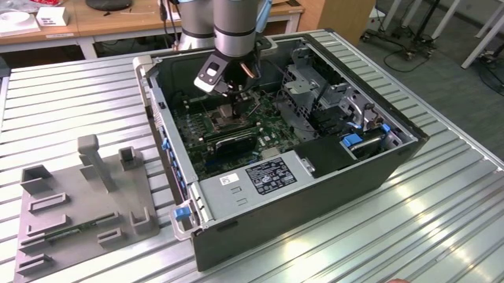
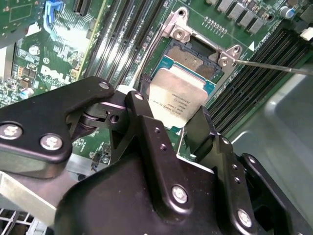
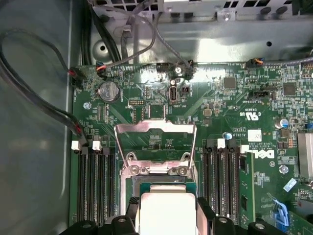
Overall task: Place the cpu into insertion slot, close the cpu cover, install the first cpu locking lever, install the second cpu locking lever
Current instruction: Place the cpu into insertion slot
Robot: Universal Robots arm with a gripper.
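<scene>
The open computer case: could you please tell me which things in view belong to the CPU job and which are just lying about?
Job: gripper, holding the cpu over the insertion slot; raised cpu cover; locking lever.
Lying about: grey holder tray on the table; memory slots; coin battery; power supply.

counter (image 1: 441, 224): ribbed silvery metal slats | open dark computer case (image 1: 315, 200) sits mid-counter | grey fixture plate (image 1: 79, 203) with upright blocks, exterior view's left, just beside case
</scene>
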